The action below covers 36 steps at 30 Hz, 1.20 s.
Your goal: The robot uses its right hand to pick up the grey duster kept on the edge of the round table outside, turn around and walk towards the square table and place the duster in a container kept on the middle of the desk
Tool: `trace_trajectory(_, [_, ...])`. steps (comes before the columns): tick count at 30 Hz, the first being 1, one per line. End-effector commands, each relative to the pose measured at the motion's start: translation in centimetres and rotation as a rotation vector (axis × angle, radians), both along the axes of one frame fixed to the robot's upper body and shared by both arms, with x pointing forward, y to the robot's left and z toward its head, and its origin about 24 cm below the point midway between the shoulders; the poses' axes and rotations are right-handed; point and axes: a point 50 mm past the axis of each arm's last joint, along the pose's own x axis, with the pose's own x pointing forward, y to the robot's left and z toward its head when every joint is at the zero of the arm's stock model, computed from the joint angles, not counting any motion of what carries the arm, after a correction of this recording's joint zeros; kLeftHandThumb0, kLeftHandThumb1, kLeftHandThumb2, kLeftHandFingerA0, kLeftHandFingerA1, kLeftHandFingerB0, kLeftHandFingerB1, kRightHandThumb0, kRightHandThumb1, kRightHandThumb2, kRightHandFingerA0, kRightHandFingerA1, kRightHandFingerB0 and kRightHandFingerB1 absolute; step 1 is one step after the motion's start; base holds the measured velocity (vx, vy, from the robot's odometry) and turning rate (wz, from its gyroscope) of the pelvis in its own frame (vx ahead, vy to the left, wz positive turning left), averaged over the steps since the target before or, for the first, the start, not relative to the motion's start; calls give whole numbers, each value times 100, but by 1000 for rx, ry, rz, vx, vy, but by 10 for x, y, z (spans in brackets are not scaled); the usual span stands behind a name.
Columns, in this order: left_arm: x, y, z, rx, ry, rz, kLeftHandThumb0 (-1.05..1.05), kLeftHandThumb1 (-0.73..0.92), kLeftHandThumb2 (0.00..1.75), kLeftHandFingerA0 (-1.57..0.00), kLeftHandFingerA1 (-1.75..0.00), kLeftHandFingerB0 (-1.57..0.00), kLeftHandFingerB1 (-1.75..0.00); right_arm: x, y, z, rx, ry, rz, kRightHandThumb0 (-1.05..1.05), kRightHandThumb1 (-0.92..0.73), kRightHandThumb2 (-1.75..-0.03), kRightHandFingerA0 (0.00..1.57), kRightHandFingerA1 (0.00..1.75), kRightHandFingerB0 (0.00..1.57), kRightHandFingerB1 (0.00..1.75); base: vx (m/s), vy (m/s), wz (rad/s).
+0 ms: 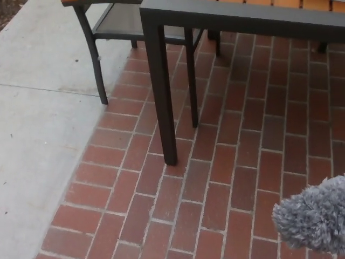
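One grey duster [314, 222] shows at the lower right of the frame, its fluffy head cut off by the right and bottom edges. It hangs above the brick paving [226, 178], clear of everything else in view. Neither of the robot's hands is visible, so I cannot tell whether any fingers are apart, together or clamped on the duster's handle; the handle itself lies outside the frame.

One dark table [242, 16] crosses the top of the frame from the middle to the right edge, and a strip of orange surface shows along its far side at the upper right. One front leg of it [161, 91] comes down to the bricks left of centre; a thinner dark leg stands just behind it. One dark chair [121, 24] with a mesh seat stands at the upper left, partly tucked under the table, with its front leg near the seam between brick and concrete. A pale concrete slab [38, 118] fills the left side of the frame.

No brand, label or writing can be read anywhere.
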Motion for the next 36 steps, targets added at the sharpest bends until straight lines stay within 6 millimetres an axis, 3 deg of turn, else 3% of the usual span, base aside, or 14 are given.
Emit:
trace_trajectory(1, [-2, 5, 6, 38, -30, -7, 0, 53, 101, -93, -95, -86, -69, 2, 0, 4, -13, -24, -11, -52, -20, -161, 151, 158, 156, 132, 223, 81, -26])
trace_trajectory(8, [-4, 7, 6, 33, -30, -3, 2, 46, 111, -96, -98, -89, -70, 1, -2, 3, -19, -19, -17, -52, -20, -163, 150, 160, 155, 134, 287, 138, -16])
trace_trajectory(19, [-6, 6, 6, 23, -26, 9, 2, 48, 110, -97, -97, -89, -70, 0, -5, 1, -18, -17, -33, -49, -22, -160, 150, 160, 155, 136, 79, -78, -4])
trace_trajectory(20, [-6, 6, 6, 28, -24, 3, 1, 48, 110, -95, -97, -81, -83, 0, -5, 2, -27, -21, -32, -51, -23, -160, 150, 162, 154, 139, 118, 5, 6])
trace_trajectory(23, [-6, 6, 6, 32, -24, 1, 1, 50, 110, -95, -97, -79, -82, 0, -5, 2, -31, -23, -32, -51, -24, -161, 149, 164, 154, 141, 99, -69, -14])
trace_trajectory(24, [-5, 6, 6, 33, -25, 3, -1, 52, 104, -98, -96, -89, -70, 0, -6, 2, -28, -26, -37, -51, -23, -159, 149, 162, 154, 138, 92, -78, -9])
trace_trajectory(33, [-6, 6, 6, 31, -30, 8, 2, 48, 109, -97, -96, -90, -70, 1, -9, 7, -29, -33, -66, -47, -24, -159, 148, 162, 153, 142, 102, 44, -8])
trace_trajectory(34, [-6, 6, 5, 31, -21, 8, 2, 47, 110, -97, -97, -90, -70, 1, -9, 8, -39, -38, -59, -54, -32, -144, 149, 159, 153, 148, 208, 125, 5])
trace_trajectory(35, [-6, 6, 5, 31, -19, 7, 2, 47, 110, -97, -97, -90, -70, 2, -9, 8, -43, -40, -56, -54, -32, -144, 149, 159, 153, 148, 239, 197, -8])
trace_trajectory(36, [-6, 6, 5, 27, -22, 7, 2, 46, 112, -97, -97, -91, -70, 1, -9, 8, -38, -39, -58, -49, -23, -159, 147, 163, 152, 142, 237, 202, -11])
